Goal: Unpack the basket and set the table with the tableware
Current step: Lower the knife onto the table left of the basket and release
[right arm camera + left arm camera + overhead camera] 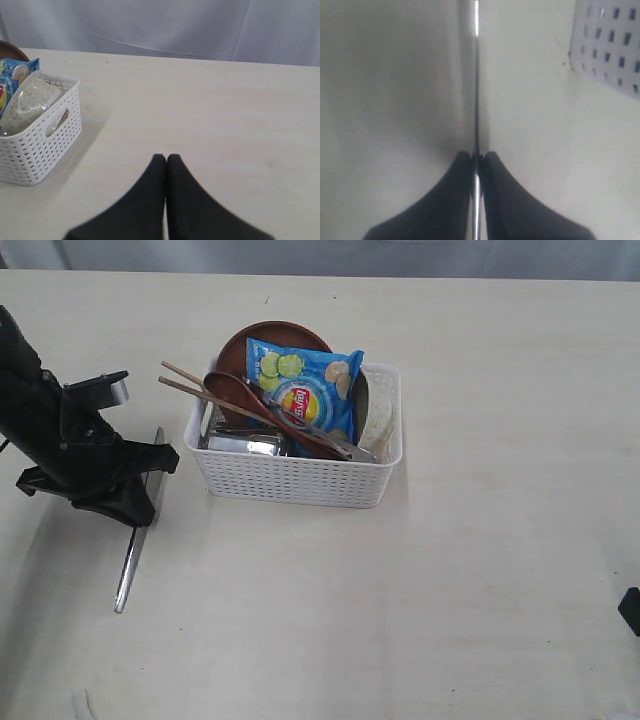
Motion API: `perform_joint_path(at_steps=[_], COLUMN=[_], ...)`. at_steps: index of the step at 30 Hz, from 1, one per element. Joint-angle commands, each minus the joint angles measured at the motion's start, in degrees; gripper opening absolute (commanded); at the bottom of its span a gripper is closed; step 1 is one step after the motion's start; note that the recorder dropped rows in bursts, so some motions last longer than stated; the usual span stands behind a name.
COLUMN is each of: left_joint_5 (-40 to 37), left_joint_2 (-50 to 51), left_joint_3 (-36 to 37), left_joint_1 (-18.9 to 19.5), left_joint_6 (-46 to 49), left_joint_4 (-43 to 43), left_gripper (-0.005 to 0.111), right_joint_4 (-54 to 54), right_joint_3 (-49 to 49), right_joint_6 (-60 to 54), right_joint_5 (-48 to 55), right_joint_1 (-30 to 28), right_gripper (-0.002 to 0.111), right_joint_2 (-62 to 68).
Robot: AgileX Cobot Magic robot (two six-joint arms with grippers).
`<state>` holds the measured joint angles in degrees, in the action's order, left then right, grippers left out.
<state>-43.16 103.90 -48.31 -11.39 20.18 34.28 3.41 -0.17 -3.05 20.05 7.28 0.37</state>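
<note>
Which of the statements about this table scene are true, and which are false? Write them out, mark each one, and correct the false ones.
1. The left end effector grips a steel knife beside the basket. True.
2. The right end effector is open. False: it is shut and holds nothing.
3. A blue chip bag sits in the basket. True.
4. The chopsticks lie flat on the table. False: they are in the basket, with their ends sticking out over its rim.

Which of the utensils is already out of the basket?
The steel knife, clamped in the left gripper left of the basket; the fork, spoon and chopsticks sit in it.
</note>
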Motion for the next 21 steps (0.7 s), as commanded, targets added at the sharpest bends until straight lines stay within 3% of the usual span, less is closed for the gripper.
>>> perform_joint_path(at_steps=[1,3,5,21], left_joint_5=[0.1,0.1,-0.1,-2.0], left_joint_2=[0.0,0.0,0.0,-4.0], left_joint_3=[-0.2,-0.2,-0.2,-0.2], left_joint_1=[0.2,0.2,0.2,0.2], left_joint_6=[-0.5,-0.5,-0.5,-0.7], left_joint_4=[0.5,0.5,0.5,0.5], left_gripper=[0.023,0.035,0.040,0.038], right_joint_4=[-0.5,-0.5,-0.5,-0.5], right_joint_3=[0.2,0.2,0.2,0.2], right_joint_6=[-0.2,-0.2,-0.2,-0.2], right_joint_5=[-0.2,-0.2,-0.2,-0.2], right_joint_1=[0.2,0.2,0.2,0.2], right_gripper=[0.000,0.000,0.000,0.000], right_joint_2=[-0.4,-0.4,-0.4,-0.4])
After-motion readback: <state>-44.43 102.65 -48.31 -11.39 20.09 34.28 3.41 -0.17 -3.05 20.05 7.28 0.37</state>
